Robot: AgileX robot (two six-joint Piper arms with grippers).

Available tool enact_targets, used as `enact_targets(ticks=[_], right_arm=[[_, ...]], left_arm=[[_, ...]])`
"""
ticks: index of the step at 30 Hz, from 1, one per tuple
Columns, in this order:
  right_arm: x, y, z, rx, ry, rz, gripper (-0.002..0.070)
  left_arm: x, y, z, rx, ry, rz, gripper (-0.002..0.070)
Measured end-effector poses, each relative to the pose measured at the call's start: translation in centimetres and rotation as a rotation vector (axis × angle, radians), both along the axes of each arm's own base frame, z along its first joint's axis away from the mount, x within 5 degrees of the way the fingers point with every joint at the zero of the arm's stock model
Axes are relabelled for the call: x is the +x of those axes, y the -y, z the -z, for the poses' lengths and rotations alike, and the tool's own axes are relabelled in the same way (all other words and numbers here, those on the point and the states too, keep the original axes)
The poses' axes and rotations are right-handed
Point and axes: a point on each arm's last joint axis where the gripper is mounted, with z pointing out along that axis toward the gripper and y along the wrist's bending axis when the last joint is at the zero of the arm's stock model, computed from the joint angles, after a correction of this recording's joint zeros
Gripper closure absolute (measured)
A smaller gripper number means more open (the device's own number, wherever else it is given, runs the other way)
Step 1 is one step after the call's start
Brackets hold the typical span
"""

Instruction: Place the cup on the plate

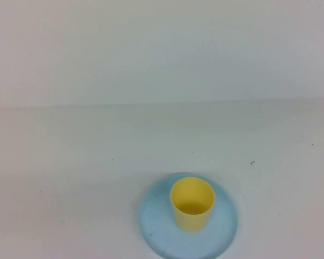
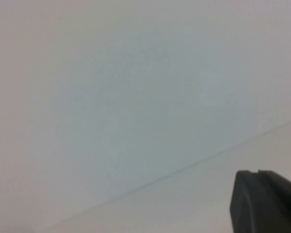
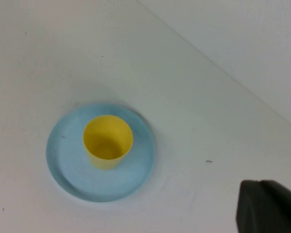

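Note:
The yellow cup stands upright, mouth up, on the light blue plate near the table's front edge, a little right of centre. Both also show in the right wrist view: the cup sits roughly in the middle of the plate. My right gripper is shut and empty, well away from the plate over bare table. My left gripper is shut and empty, facing bare table and wall. Neither gripper shows in the high view.
The white table meets a white wall along a line at the back. A small dark speck lies on the table to the right of the plate.

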Motion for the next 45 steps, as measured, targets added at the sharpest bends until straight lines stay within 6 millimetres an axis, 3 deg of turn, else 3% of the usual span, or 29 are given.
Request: enact_targets(ticks=[5, 7, 12, 15, 21, 45], right_arm=[[-4.4, 3.3, 6.5, 0.076, 0.094, -0.010, 0.0675], [-5.7, 4.3, 10.1, 0.129, 0.129, -0.003, 0.0675], [-8.0, 6.0, 19.0, 0.176, 0.142, 0.006, 0.0675], [-8.9, 6.7, 22.1, 0.187, 0.150, 0.005, 0.0675], [-9.4, 7.0, 22.4, 0.253, 0.234, -0.001, 0.0675], [-9.7, 7.3, 23.3, 0.200, 0.151, 0.008, 0.0675]], left_arm=[[0.0, 0.0, 0.0, -0.011, -0.003, 0.000, 0.0675], [0.0, 0.0, 0.0, -0.011, -0.003, 0.000, 0.0675], [0.0, 0.0, 0.1, -0.017, -0.006, 0.000, 0.0675], [0.0, 0.0, 0.3, -0.013, -0.011, 0.000, 0.0675], [0.0, 0.0, 0.3, -0.001, -0.006, 0.001, 0.0675], [-0.1, 0.4, 0.0, 0.033, 0.035, 0.038, 0.0675]])
